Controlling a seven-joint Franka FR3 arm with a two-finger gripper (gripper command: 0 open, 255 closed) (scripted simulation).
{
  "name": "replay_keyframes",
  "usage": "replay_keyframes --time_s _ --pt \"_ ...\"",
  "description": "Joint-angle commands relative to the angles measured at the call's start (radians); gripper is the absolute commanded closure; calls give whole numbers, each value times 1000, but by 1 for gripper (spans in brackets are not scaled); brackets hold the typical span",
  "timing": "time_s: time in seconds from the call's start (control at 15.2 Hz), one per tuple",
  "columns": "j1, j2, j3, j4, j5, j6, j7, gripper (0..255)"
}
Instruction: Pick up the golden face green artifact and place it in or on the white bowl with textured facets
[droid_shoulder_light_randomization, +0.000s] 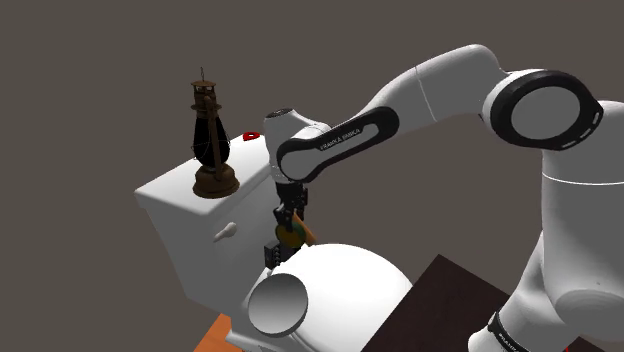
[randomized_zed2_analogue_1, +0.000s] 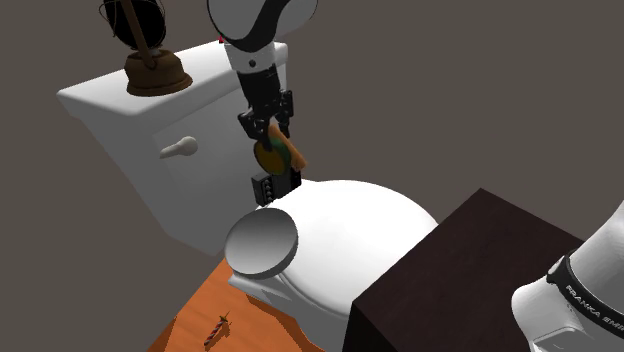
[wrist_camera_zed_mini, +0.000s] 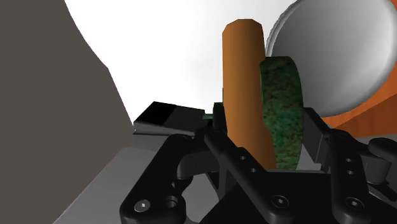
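My gripper (droid_shoulder_light_randomization: 290, 228) is shut on the artifact (droid_shoulder_light_randomization: 293, 238), a green disc with a golden face, an orange bar beside it and a black base hanging below. It hangs above the back of the white toilet lid (droid_shoulder_light_randomization: 360, 285), just in front of the tank. In the second exterior view the gripper (randomized_zed2_analogue_1: 268, 135) points down with the artifact (randomized_zed2_analogue_1: 272, 156) between its fingers. The wrist view has the gripper (wrist_camera_zed_mini: 267, 127) clasping the green disc (wrist_camera_zed_mini: 283, 108). The plain white bowl (droid_shoulder_light_randomization: 279, 304) (randomized_zed2_analogue_1: 262, 243) (wrist_camera_zed_mini: 337, 54) sits at the lid's front edge, below and ahead of the artifact.
A dark lantern (droid_shoulder_light_randomization: 210, 140) (randomized_zed2_analogue_1: 150, 55) stands on the white toilet tank (droid_shoulder_light_randomization: 185, 205). A dark brown cabinet (randomized_zed2_analogue_1: 470, 270) is next to the toilet on the stand's side. The floor (randomized_zed2_analogue_1: 250, 315) is orange, with a small stick-like item (randomized_zed2_analogue_1: 218, 330) on it.
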Motion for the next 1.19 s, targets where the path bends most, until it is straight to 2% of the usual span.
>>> replay_keyframes --time_s 0.0,0.53,1.12 --pt "24 -44 17 -47 8 0 41 255" --pt "116 -137 84 -128 37 -21 186 255" --pt "121 -73 77 -169 14 82 204 255"
